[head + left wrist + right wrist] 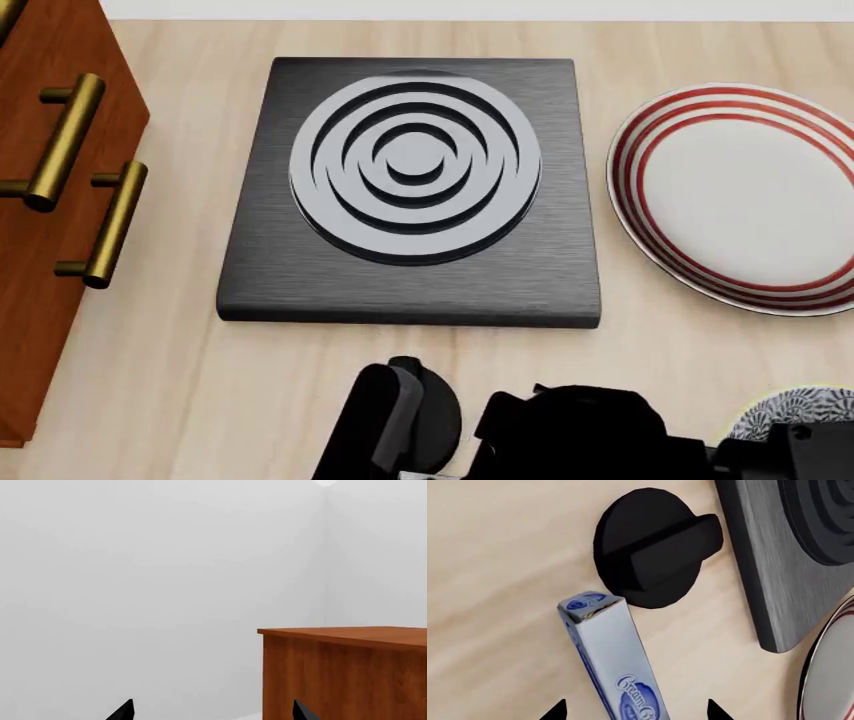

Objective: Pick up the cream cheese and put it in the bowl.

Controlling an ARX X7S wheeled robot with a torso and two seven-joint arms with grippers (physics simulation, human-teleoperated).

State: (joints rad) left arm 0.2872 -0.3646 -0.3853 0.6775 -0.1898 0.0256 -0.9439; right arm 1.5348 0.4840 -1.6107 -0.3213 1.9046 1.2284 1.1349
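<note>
Black fingertips of my left end effector (212,711) frame only blank wall and a wooden cabinet (347,672) ahead; they stand spread, holding nothing. From the head, my arm hides the right end effector, with the bowl (801,410) patterned at its side. At the right wrist, the cream cheese (617,660) stands between the spread tips of my right end effector (635,711), on the bench (494,555), a black knob (654,547) just beyond. I judge it light, stiff cardboard, best pinched across its flat sides.
</note>
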